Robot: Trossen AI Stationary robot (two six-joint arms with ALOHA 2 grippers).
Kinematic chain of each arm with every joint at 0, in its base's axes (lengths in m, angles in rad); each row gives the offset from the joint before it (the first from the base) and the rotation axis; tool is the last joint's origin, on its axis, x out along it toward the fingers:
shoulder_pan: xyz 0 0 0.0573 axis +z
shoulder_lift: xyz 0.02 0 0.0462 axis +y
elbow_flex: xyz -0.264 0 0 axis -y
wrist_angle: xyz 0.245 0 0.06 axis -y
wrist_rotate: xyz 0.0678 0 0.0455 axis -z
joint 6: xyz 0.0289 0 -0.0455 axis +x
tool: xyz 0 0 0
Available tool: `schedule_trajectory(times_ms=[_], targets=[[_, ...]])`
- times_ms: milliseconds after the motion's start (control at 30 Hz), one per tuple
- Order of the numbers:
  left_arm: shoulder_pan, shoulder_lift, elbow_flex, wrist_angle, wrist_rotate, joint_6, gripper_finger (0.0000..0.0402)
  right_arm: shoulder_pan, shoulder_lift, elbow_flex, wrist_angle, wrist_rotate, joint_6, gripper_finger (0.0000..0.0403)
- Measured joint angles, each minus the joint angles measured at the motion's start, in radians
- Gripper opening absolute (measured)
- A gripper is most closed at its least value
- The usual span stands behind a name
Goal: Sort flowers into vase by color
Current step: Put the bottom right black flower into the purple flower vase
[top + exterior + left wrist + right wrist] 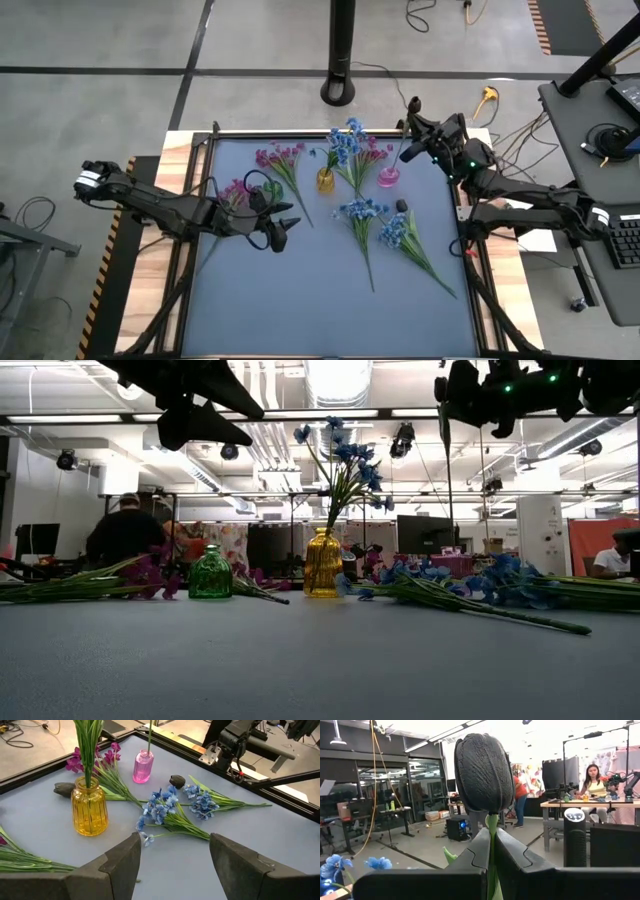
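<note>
Across the grey-blue table top (320,290) the sort is partly done. Largest first: a loose magenta-pink sprig (283,163) lies toward the far left, and more pink lies by the left edge, near the small green glass vase (210,573). Two loose blue sprigs on long green stems (362,215) lie mid-table toward the right edge, with one dark bud head (177,781) loose beside them.

Done so far: the ribbed yellow glass vase (326,181) at the far middle holds blue clusters (350,460). The pink glass vase (389,177), just to its right, has the stem of the dark purple tulip-like bud (484,767) standing in it (seated or not, I can't tell). The green vase looks empty.

Right gripper (410,150) is above the pink vase, fingers clamped on that tulip's stem just under the bud. Left gripper (284,228) hovers over the left half of the table, jaws part open, holding nothing.

Left to do, my read: all loose pink and blue sprigs, plus the stray bud.
</note>
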Motion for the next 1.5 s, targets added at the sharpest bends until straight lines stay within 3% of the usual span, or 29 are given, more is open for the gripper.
schedule_trajectory(times_ms=[1500], targets=[[0.0, -0.001, 0.0, -0.006, 0.006, -0.007, 0.022, 0.0, 0.055, -0.002, -0.155, -0.024, -0.009, 0.0013]])
